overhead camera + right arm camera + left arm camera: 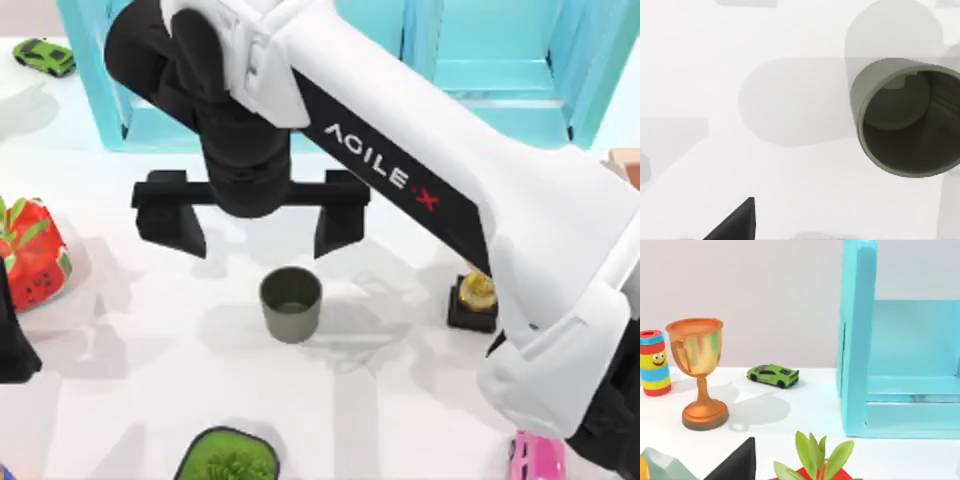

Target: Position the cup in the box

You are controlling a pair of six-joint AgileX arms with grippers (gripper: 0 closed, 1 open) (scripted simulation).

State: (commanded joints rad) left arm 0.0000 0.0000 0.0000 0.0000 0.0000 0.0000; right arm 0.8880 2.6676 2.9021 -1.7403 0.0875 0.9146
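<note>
— Mid-table, w/ the cup [291,304] upright there: why's it untouched?
— My right gripper [262,228] hangs just behind it, fingers spread wide. Box [500,70] waits at the far edge; left arm's parked.

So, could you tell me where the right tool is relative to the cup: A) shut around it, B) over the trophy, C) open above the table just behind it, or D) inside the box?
C: the right tool is open, and the cup stands free, upright.
</note>
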